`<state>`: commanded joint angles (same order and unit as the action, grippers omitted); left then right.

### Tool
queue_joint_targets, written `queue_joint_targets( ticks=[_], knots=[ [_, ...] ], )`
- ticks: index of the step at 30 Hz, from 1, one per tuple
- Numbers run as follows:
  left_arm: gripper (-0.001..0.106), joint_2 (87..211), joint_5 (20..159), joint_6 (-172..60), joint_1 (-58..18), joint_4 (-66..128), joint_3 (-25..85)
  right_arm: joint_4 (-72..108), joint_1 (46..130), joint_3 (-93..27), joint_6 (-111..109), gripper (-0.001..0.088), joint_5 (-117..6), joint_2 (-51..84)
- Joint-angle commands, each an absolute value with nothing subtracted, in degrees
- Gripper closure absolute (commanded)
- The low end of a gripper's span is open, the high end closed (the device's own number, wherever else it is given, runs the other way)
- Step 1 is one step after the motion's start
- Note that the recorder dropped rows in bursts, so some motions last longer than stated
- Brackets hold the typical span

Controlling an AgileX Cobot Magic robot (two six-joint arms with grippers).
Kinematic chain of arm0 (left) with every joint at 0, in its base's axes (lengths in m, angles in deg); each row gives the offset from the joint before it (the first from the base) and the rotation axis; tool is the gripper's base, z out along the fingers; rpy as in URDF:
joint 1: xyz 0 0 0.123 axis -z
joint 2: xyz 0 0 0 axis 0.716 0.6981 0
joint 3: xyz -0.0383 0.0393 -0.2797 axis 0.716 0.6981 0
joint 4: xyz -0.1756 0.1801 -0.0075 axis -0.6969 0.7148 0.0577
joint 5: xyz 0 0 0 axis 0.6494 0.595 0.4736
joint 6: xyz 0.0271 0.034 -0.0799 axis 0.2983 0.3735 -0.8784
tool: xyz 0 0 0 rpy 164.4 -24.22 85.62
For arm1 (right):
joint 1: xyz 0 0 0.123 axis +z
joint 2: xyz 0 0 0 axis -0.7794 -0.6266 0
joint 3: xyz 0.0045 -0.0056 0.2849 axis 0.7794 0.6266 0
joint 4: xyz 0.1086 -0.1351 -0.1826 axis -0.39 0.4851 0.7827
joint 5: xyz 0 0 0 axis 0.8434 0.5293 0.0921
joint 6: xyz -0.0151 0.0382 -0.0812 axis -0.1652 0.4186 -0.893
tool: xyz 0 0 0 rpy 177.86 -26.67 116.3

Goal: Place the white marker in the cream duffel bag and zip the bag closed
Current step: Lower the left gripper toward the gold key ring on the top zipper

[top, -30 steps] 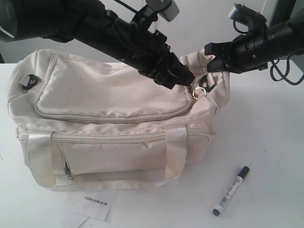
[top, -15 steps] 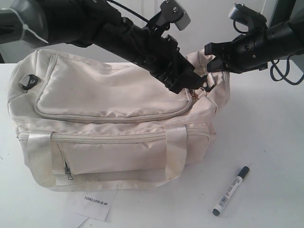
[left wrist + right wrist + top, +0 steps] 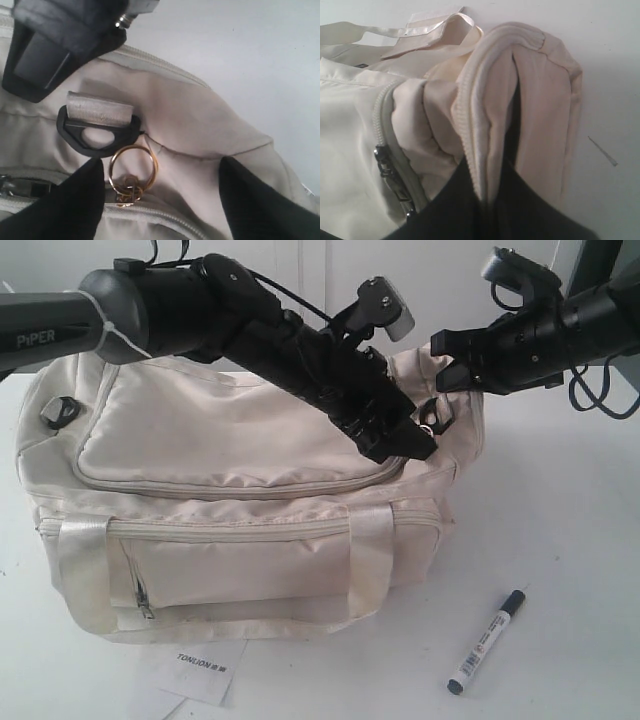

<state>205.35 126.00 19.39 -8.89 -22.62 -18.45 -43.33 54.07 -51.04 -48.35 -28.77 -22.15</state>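
Observation:
The cream duffel bag [image 3: 220, 440] sits on the white table with its curved top zipper [image 3: 240, 490] lying shut along the front. The white marker [image 3: 487, 640], black-capped, lies on the table to the bag's right front, far from both grippers. My left gripper [image 3: 415, 445] hovers at the bag's right end, open. Its fingers [image 3: 75, 200] straddle the gold ring zipper pull [image 3: 132, 170], which stands beside one finger. My right gripper [image 3: 450, 372] is shut on a raised fold of the bag's end fabric [image 3: 490, 100].
A white paper tag printed TONLION [image 3: 200, 665] lies at the bag's front. A black D-ring buckle [image 3: 97, 132] sits just past the gold ring. Another black buckle [image 3: 58, 410] is on the bag's left end. Cables hang at the far right [image 3: 600, 390].
My left arm has swung lower and to the right, bringing its gripper down over the zipper ring at the bag's right end. The right gripper has stayed shut on the fabric.

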Motion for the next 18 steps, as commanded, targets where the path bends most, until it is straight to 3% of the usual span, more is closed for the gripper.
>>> queue_joint_targets(
  ticks=[7, 18],
  knots=[
    [0.047, 203.3, 125.1, 21.1, -9.0, -14.6, -19.1, -43.3, 54.1, -51.0, -48.4, 0.0868, -28.8, -22.1],
    [0.043, 206.6, 120.4, 29.4, -7.0, -17.8, -19.7, -43.3, 54.1, -51.0, -48.4, 0.0868, -28.9, -22.1]
  ],
)
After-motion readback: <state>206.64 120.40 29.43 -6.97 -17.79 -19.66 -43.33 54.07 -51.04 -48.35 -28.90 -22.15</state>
